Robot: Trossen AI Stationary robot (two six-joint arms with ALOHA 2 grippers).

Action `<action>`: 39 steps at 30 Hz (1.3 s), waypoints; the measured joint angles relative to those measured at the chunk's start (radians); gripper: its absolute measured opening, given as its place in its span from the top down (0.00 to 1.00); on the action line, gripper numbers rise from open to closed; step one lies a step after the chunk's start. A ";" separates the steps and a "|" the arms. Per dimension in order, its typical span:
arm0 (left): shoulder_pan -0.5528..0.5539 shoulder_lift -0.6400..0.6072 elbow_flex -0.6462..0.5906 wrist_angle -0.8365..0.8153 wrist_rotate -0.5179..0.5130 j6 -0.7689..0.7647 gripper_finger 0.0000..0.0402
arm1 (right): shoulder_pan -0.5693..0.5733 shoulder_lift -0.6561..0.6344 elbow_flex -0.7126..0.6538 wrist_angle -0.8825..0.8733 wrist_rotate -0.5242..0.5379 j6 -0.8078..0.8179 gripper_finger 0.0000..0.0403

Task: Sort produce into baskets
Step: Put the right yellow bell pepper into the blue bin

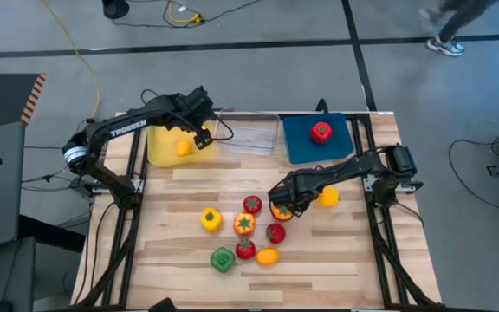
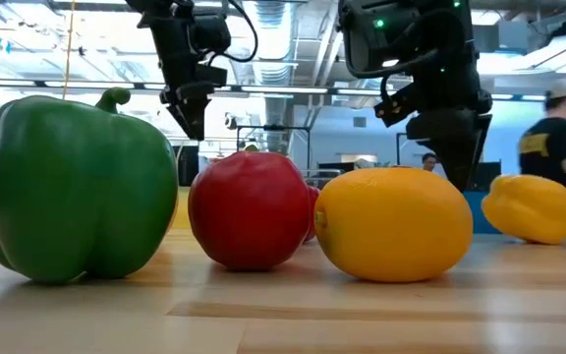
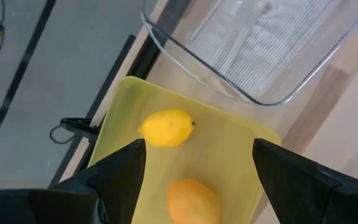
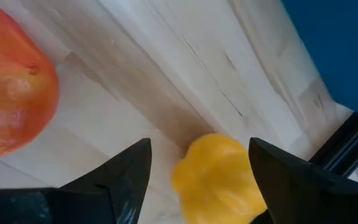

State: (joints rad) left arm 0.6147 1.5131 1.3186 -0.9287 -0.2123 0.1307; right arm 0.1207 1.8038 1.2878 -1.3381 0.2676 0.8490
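While a green pepper (image 1: 223, 259), a red fruit (image 1: 245, 250) and an orange citrus (image 1: 268, 256) lie nearest along the front of the wooden table (image 1: 319, 260), the right gripper (image 1: 281, 208) hangs low farther back, over an orange fruit (image 4: 11, 93). Its jaws are spread wide and hold nothing; a yellow pepper (image 4: 219, 177) lies just beyond them on the wood. Farther still, the left gripper (image 1: 203, 135) hovers above the yellow basket (image 3: 120, 118), jaws wide apart and empty, with a lemon (image 3: 166, 127) and an orange (image 3: 193, 199) lying in the basket below. Beside it stand the clear basket (image 1: 254, 134) and the blue basket (image 1: 297, 143), which holds a red pepper (image 1: 320, 132).
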 joint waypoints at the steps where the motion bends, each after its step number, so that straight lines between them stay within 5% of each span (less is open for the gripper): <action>1: 0.000 -0.003 0.000 0.000 0.007 -0.002 0.29 | 0.000 0.000 0.000 -0.001 0.000 -0.014 0.27; 18: -0.025 -0.003 0.000 0.001 0.059 -0.019 0.29 | 0.024 -0.093 0.050 -0.102 -0.004 -0.298 0.28; 28: -0.054 -0.003 0.000 0.004 0.061 0.001 0.29 | 0.023 -0.115 0.050 -0.089 -0.004 -0.277 0.28; 39: -0.114 -0.063 0.000 0.029 0.217 0.033 0.29 | 0.012 -0.114 0.050 -0.097 -0.008 -0.274 0.25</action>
State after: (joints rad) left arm 0.5002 1.4497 1.3190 -0.8996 0.0043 0.1635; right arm 0.1329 1.6894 1.3376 -1.4353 0.2596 0.5752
